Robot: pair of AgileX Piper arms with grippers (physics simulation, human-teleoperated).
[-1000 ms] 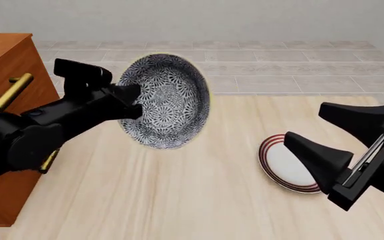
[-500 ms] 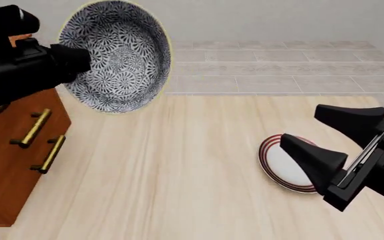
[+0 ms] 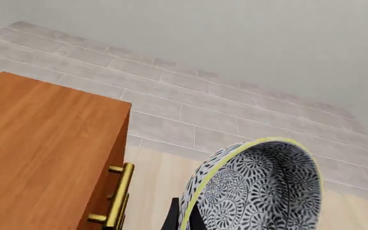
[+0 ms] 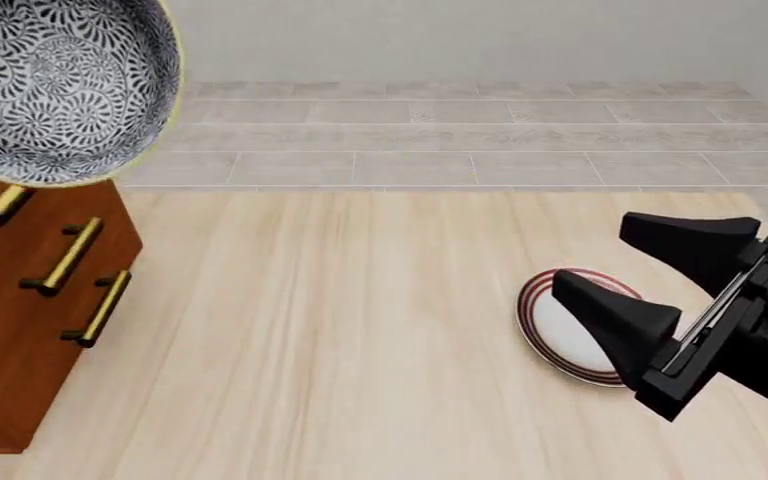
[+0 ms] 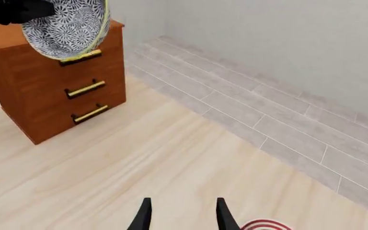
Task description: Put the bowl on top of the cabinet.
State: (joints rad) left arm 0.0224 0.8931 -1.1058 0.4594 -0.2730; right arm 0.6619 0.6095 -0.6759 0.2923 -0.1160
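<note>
Blue-patterned and tipped on edge, the bowl point(image 4: 57, 85) hung in the air at the far left, its mouth facing the right of the scene and its lower rim lapping over the top front edge of the cabinet point(image 4: 24, 300). My left gripper point(image 3: 182, 221) held it by the rim, one dark finger showing at that lip in the left wrist view; pinching the wall that way is, I judged, why the bowl rode tilted rather than level. It was not yet resting on anything.

From the left wrist view the cabinet's flat wooden top lay broad and bare beside the bowl, with its front edge and a brass handle point(image 3: 117, 196) just below the rim. I judged the bowl would need to travel farther left over that top and be turned mouth-up before release, since set down so near the edge it could tip off.

My right gripper point(image 4: 651, 285) hovered wide and empty over the table point(image 4: 357, 350) at the right, just above the red-ringed plate point(image 4: 564, 335), well apart from the cabinet and out of the way.
</note>
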